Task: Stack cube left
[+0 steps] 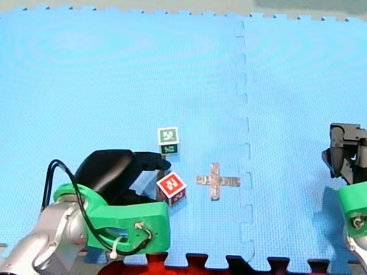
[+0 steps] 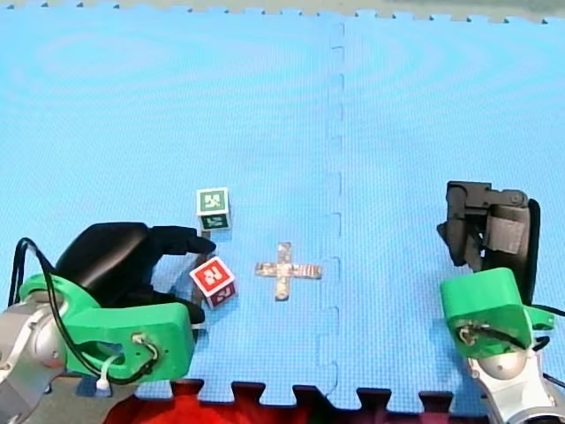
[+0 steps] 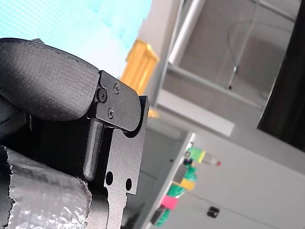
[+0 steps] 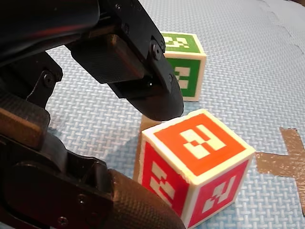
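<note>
My left hand (image 2: 124, 256) low on blue foam mat (image 2: 397, 106), close to red cube (image 2: 213, 282) on its near-left side. Second wrist view: hand is right beside cube. I am not clamping it. Red cube sits turned corner-on, between green cube (image 2: 213, 209) just beyond it and tape cross (image 2: 284, 270) just beside it. Cubes apart, not stacked. My right hand (image 2: 485, 230) near mat's right edge, uncurled, holding nothing.
</note>
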### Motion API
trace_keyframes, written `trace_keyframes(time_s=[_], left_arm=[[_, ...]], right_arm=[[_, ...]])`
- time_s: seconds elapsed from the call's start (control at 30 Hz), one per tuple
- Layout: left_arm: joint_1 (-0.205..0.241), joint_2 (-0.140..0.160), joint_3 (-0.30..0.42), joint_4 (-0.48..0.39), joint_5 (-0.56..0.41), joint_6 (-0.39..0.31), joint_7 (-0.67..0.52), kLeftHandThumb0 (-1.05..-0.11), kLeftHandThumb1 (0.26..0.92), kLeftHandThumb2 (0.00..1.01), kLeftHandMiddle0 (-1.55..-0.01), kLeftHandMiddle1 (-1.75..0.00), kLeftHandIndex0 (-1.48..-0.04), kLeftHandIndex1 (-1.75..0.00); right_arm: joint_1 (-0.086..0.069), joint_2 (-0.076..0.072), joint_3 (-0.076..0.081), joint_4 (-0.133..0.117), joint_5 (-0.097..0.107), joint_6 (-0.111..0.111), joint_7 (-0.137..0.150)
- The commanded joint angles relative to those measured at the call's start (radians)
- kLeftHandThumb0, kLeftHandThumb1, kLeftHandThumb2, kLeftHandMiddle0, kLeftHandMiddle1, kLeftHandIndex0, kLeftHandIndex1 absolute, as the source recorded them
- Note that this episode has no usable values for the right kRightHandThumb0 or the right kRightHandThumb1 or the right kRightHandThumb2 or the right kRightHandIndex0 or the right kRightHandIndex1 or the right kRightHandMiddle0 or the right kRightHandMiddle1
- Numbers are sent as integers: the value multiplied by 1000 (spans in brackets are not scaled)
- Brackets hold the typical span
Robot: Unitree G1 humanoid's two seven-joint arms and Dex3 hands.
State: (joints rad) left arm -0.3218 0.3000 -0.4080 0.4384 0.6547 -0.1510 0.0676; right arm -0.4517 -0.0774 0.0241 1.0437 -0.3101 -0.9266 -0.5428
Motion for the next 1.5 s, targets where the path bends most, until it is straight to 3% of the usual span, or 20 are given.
trace_keyframes(time_s=[0.0, 0.17, 0.73, 0.8, 0.83, 0.87, 0.9, 0.93, 0.97, 1.0, 1.07, 1.17, 1.47], left_arm=[[-6, 1, -6, -7, 0, -2, -13, -957, 833, 1, -870, -1746, -819, -122], [-10, -20, -8, -51, -17, 40, -76, -864, 804, 0, -892, -1746, -800, -69], [-8, -32, -20, -95, -27, 78, -154, -790, 775, 0, -919, -1746, -791, -28], [-1, -39, -20, -100, -12, 83, -124, -550, 773, 2, -910, -1746, -1057, -164], [4, -42, -21, -105, 0, 87, -103, -415, 792, 2, -911, -1746, -1047, -519], [7, -44, -23, -109, 10, 89, -86, -327, 814, 4, -915, -1746, -950, -978], [10, -42, -23, -110, 14, 81, -71, -297, 822, 4, -917, -1746, -905, -1164], [13, -38, -21, -104, 13, 64, -54, -323, 833, 5, -918, -1746, -878, -1233], [15, -34, -20, -96, 12, 45, -38, -344, 838, 3, -918, -1746, -908, -1059], [16, -30, -19, -88, 11, 30, -25, -374, 837, 2, -917, -1746, -1002, -740], [15, -28, -20, -75, 13, 14, -11, -399, 836, 0, -893, -1746, -1098, -410], [10, -24, -29, -70, 28, 7, 0, -426, 836, 0, -869, -1746, -1150, -250], [9, -27, -34, -74, 48, 10, 13, -457, 839, 1, -873, -1746, -1169, -173]], right_arm=[[-5, -2, -1, 0, -1, 3, -8], [-8, -2, -1, 5, -2, 4, -15], [-3, 0, 4, -1, -8, 7, -30], [-3, -1, 3, 0, -7, 7, -30], [-3, -2, 2, 1, -6, 6, -29], [-3, -3, 2, 2, -5, 6, -29], [-3, -4, 1, 3, -4, 5, -28], [-4, -5, 0, 4, -3, 4, -28], [-4, -5, 0, 5, -2, 3, -27], [-4, -6, -1, 6, -1, 2, -26], [-5, -8, -2, 8, 0, 1, -25], [-5, -10, -3, 9, 1, -3, -24], [-4, -11, -4, 9, -1, -8, -26]])
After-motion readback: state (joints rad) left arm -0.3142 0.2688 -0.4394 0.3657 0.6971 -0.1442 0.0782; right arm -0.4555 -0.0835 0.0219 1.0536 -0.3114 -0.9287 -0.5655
